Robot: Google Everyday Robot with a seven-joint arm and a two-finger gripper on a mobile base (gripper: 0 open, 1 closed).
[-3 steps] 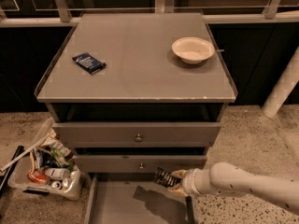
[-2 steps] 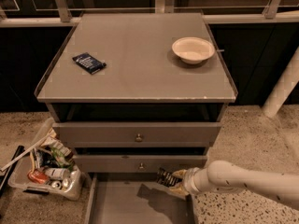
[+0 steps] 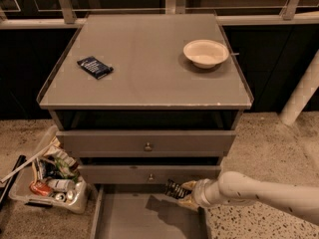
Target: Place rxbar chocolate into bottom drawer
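Rxbar chocolate [image 3: 174, 188] is clamped between the jaws of the gripper [image 3: 183, 193], over the right side of the open bottom drawer [image 3: 139, 218], slightly further left than a second ago.

We see only part of the bottom drawer [image 3: 144, 218], below the desk's [image 3: 149, 68] front edge. The bottom edge of the picture cuts off the rest. The gripper [image 3: 183, 194] hangs over the drawer's right side. Its jaws grip the rxbar chocolate [image 3: 174, 188] and hide one end of it. The words on the bar are too small for us to read. The arm [image 3: 259, 193] runs off the right edge. The open shelf [image 3: 144, 119] under the desk top is too dark to see into.
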